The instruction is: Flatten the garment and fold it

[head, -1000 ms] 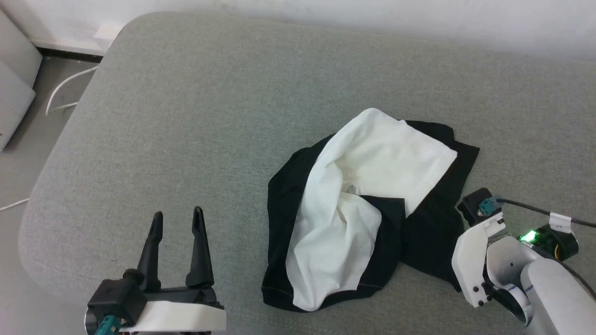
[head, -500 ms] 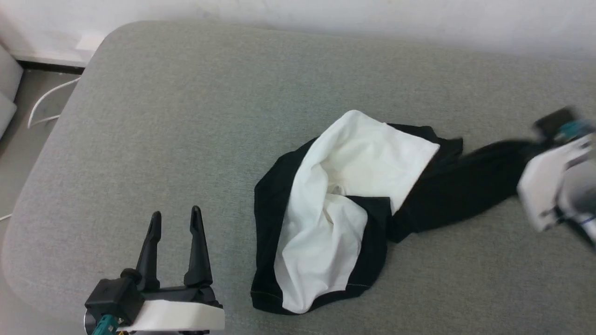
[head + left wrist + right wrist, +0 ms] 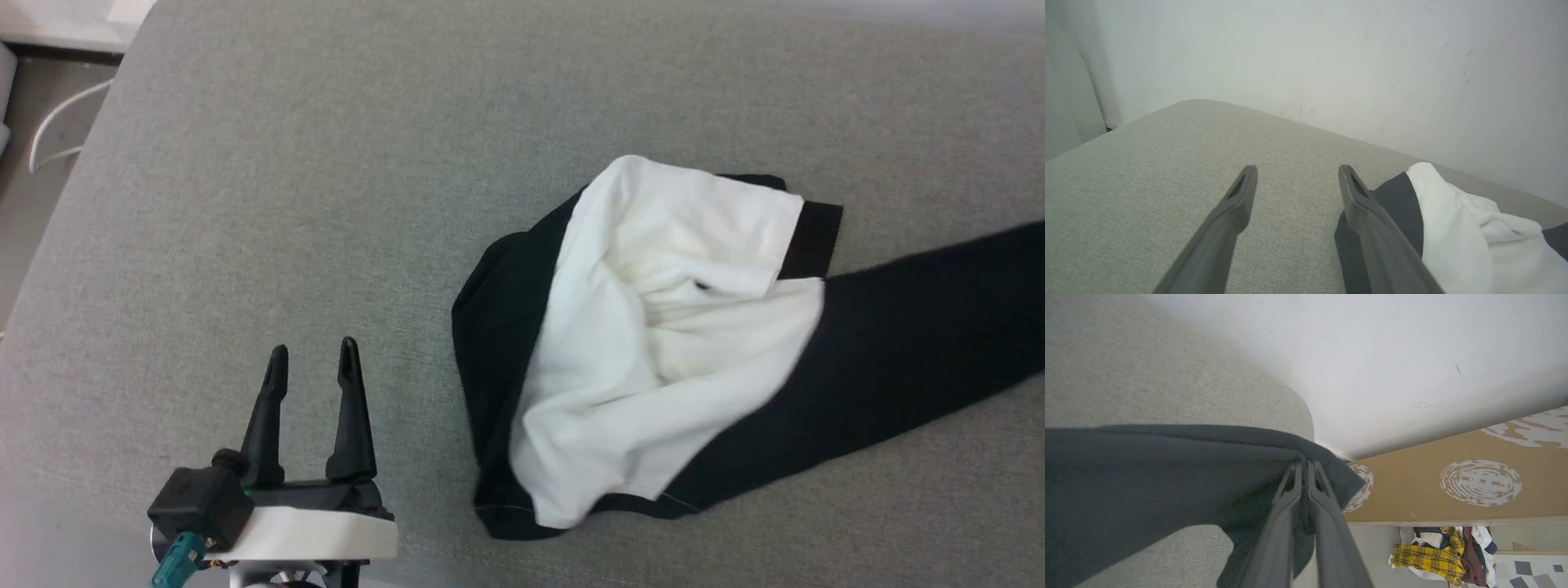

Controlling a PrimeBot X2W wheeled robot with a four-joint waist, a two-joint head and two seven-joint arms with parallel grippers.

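— What is at the far left?

— A strip of floor [image 3: 24, 204] with a white cable [image 3: 57, 131] on it. Beside it is the rounded edge of the grey cushion [image 3: 326, 163].

— And the left gripper?

— The left gripper [image 3: 314, 347] hangs over the near left part of the cushion. Its two dark fingers stand well apart with nothing between them. In the head view it is clear of the cloth, which lies to its right.

— Where is the garment?

— The garment [image 3: 653, 343] lies bunched on the cushion, right of centre. Its white panel is crumpled on top, and black cloth shows along the left side and the near hem. A black band peeks out at the panel's far right corner.

— And further right?

— A long black part of it stretches toward the right edge of the head view, drawn out and a little blurred.

— The right gripper?

— In its wrist view the right gripper [image 3: 1304, 463] has its fingers pinched together on the garment's black edge. The cloth spreads leftward from the tips over the cushion. Beyond it stand a white wall [image 3: 1392, 355] and a brown panel [image 3: 1412, 490] with white round patterns. A heap of clothes [image 3: 1437, 551] lies on the floor.
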